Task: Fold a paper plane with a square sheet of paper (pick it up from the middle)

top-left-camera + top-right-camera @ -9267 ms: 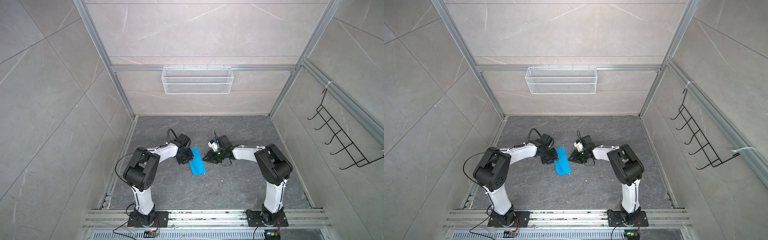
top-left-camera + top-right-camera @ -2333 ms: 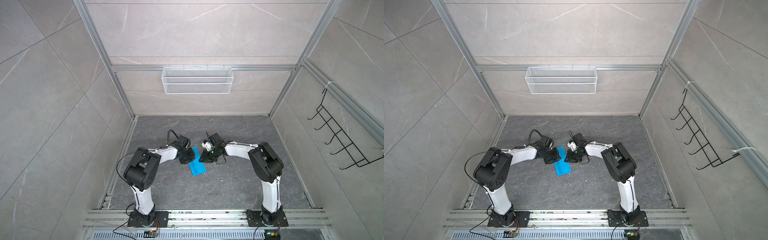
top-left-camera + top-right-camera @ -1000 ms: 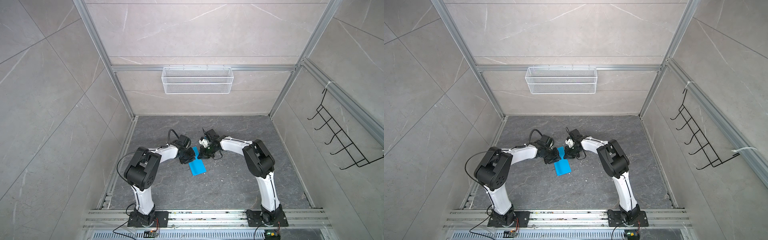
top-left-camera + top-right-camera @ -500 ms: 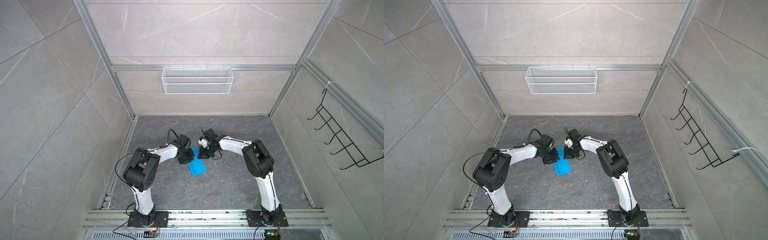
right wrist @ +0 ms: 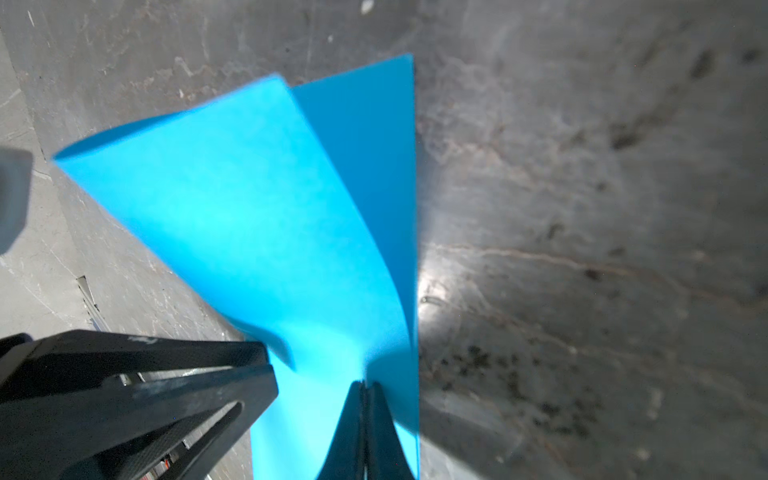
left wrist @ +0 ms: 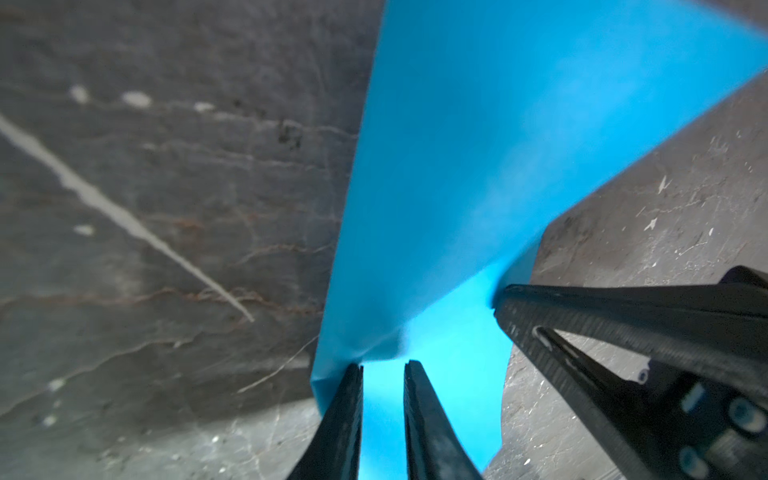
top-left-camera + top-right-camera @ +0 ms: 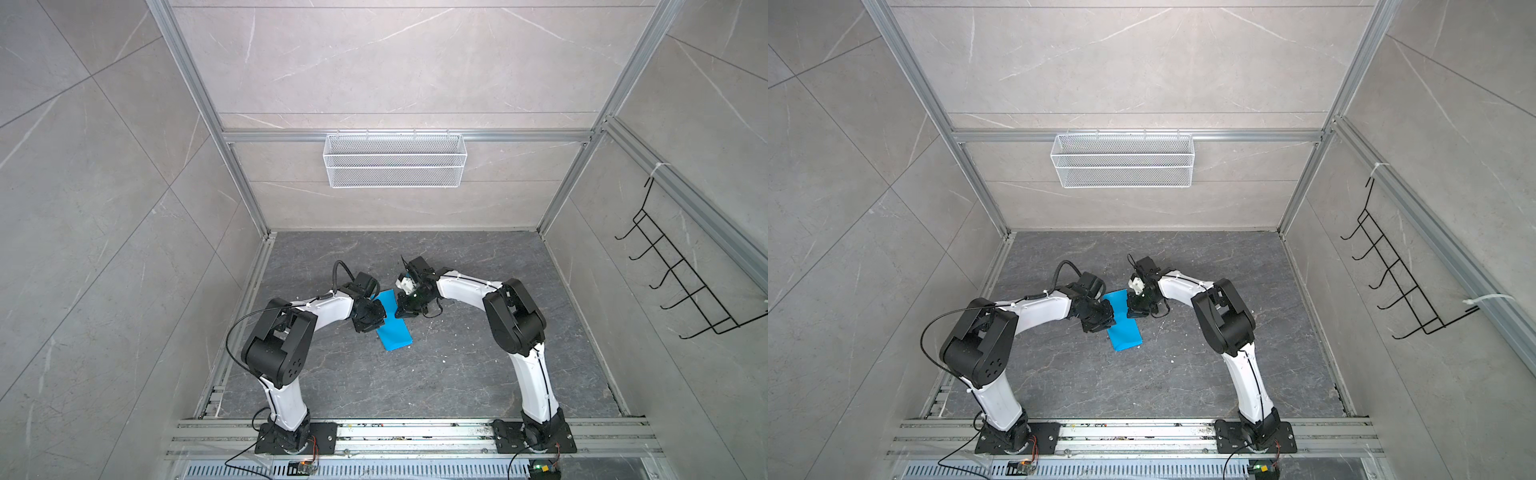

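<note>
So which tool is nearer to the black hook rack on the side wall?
Right. The right tool sits at the blue paper edge that faces the hook rack. The left tool is at the paper's opposite edge, farther from the rack.

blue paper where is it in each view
Top view: paper on the floor between left tool and right tool.
Top view: same spot.
Left wrist: paper fans out from the left tool's tips.
Right wrist: its curled flap, pinched in the right tool.
Shared landmark: left tool, at the paper's edge in all four.
</note>
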{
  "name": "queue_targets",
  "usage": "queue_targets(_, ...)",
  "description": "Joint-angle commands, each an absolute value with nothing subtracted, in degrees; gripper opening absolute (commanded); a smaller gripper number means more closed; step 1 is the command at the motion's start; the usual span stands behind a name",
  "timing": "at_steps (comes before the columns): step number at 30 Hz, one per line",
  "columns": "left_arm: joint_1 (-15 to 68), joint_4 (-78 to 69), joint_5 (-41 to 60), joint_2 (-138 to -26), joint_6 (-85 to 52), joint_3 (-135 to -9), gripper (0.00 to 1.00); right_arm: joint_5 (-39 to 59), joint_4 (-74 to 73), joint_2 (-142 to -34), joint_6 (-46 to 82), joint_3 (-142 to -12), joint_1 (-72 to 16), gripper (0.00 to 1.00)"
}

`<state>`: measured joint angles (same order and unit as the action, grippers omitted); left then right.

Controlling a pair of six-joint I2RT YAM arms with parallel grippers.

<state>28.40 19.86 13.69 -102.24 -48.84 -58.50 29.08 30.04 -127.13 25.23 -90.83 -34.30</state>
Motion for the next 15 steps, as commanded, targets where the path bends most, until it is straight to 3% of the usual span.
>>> queue_targets(1, 27.30, 24.28, 12.30, -100.19, -47.47, -55.47, 0.25, 22.32, 35.46, -132.10, 24.82, -89.55, -34.80, 0.07)
queue_targets(9, 25.98, 22.03, 15.10, -93.33, -45.63, -54.82, 0.26, 22.23, 35.97, -132.26, 24.79, -90.15, -34.82, 0.06)
queue_targets(15, 27.36, 12.49, 20.79, -90.45, -50.09, -52.93, 0.26, 22.38, 36.37, -132.32, 24.87, -90.50, -34.88, 0.06)
